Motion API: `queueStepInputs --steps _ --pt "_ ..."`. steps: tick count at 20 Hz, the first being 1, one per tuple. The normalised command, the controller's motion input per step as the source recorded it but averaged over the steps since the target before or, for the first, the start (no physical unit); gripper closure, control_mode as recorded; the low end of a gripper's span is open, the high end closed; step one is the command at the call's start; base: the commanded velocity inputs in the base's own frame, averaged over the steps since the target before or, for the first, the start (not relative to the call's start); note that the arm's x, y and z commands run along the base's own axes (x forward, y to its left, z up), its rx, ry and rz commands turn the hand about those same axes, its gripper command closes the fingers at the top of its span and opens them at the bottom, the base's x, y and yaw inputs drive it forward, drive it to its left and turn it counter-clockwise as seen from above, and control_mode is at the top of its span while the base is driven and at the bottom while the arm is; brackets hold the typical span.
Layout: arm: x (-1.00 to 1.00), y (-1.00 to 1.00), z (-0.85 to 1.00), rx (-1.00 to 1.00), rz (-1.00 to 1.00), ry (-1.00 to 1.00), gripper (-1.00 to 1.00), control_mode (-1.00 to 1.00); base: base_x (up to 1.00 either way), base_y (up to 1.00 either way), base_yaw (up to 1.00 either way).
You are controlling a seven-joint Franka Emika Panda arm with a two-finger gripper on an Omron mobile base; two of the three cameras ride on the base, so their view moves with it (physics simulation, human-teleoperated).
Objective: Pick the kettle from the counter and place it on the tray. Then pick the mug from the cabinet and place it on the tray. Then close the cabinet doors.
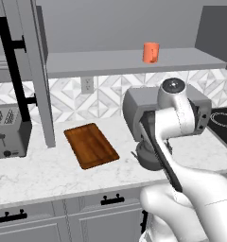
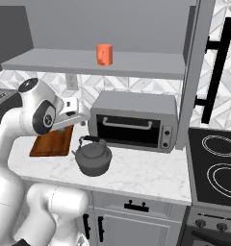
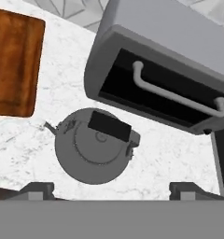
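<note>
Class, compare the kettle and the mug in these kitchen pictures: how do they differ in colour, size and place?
The kettle is dark grey; the mug is orange. The kettle is squat, round and larger; the mug is a small upright cylinder. The kettle stands on the counter before the toaster oven; the mug stands on the cabinet shelf above. Neither is on the tray yet.

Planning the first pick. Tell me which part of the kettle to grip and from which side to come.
Grip the kettle by its black arched handle, coming straight down from above. The handle spans the lid as a narrow bar that the pincer, open and above it, could straddle. The toaster oven stands close behind, so a side approach looks cramped.
</note>
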Motion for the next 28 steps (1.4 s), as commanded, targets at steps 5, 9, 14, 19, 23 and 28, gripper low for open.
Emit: queueStepInputs --steps 5,9,14,19,23,28 --pt "0.00 -0.12 -0.28 -0.06 0.17 0.01 -1.00 -1.00 0.00 0.00 0.00" --pt "0.09 -0.26 -0.22 -0.13 0.28 0.05 -1.00 -1.00 0.00 0.00 0.00" --pt "0.32 -0.09 -0.19 -0.25 0.19 0.22 -1.00 -1.00 0.00 0.00 0.00" --pt "0.54 -0.01 -0.19 -0.20 0.06 0.23 -1.00 -1.00 0.00 0.00 0.00" --pt "0.47 0.00 -0.06 -0.11 0.02 0.09 -1.00 -1.00 0.00 0.00 0.00" --pt "0.27 0.00 -0.06 0.00 0.00 0.01 -1.00 -1.00 0.00 0.00 0.00"
